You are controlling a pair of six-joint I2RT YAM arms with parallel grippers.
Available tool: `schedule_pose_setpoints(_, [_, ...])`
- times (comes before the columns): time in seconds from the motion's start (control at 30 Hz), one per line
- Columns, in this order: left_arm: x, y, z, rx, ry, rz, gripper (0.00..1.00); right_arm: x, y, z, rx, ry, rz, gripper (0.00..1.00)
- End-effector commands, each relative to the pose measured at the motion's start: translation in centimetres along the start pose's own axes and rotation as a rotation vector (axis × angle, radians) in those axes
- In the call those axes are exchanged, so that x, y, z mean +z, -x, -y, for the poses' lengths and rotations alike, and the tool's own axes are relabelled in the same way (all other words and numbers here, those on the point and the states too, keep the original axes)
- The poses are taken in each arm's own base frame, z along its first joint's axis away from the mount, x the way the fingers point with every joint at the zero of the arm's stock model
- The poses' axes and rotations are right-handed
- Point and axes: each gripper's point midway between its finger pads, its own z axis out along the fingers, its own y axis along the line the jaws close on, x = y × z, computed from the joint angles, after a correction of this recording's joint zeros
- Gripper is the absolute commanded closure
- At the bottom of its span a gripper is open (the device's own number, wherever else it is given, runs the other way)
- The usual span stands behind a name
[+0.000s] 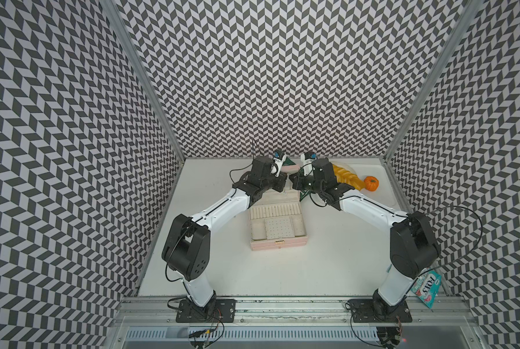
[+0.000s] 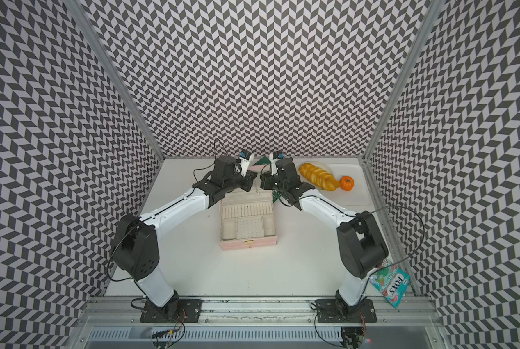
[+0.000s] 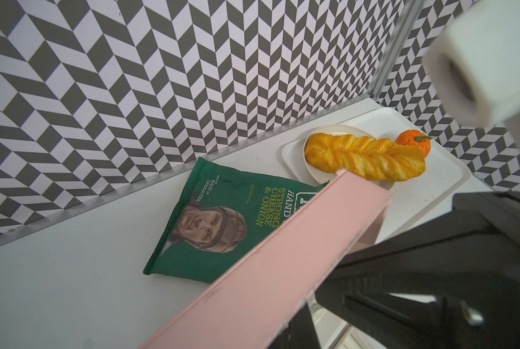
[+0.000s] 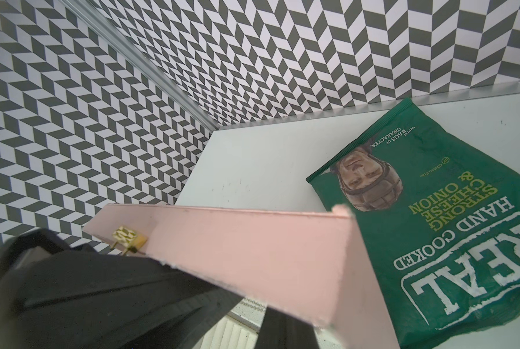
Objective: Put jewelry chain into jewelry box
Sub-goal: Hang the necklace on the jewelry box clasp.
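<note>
Centrally on the white worktop sat the pink jewelry box, open, with its cream ring rolls and dotted panel showing in both top views and its lid raised at the far side. Both arms reached in to that lid. The left hand and the right hand came nearly tip to tip at its upper edge, with a small gap between them. Each hand had its jaws fully closed; whether either pinched anything could not be told, since the lid hid the fingertips in both wrist views. The jewelry chain was hard to make out. A fine beaded strand showed just under the lid's edge, over the cream interior, too small to follow further. A gold clasp sat on the lid's rim. Behind the lid lay a green crisp bag. Beside it a tray carried a plate with a twisted pastry, and a small orange pumpkin. A sweet packet lay by the right arm's base.
</note>
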Motion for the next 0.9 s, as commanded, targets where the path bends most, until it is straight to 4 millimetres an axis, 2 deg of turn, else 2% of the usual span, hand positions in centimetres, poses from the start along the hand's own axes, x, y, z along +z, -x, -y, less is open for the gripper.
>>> schedule_pose_setpoints(0.0, [-0.3,1.2,-0.6,-0.013,0.012,0.024,0.95,0.0,1.7,-0.5,-0.001,0.014,0.046,1.00])
schedule_pose_setpoints(0.17, [-0.1,2.0,-0.7,-0.013,0.014,0.031,0.95,-0.1,3.0,-1.1,-0.004,0.019,0.068,1.00])
schedule_pose_setpoints(0.3, [0.4,1.4,-0.7,-0.019,0.013,0.008,0.95,0.3,3.1,-1.1,-0.001,0.016,0.061,1.00])
schedule_pose_setpoints(0.5, [0.6,0.1,-0.8,-0.019,0.017,-0.020,0.95,0.7,1.5,-0.3,0.013,0.005,0.028,1.00])
schedule_pose_setpoints(0.87, [0.6,-0.7,-0.8,-0.022,0.016,-0.032,0.95,0.8,-0.8,0.8,0.020,-0.008,-0.024,0.99])
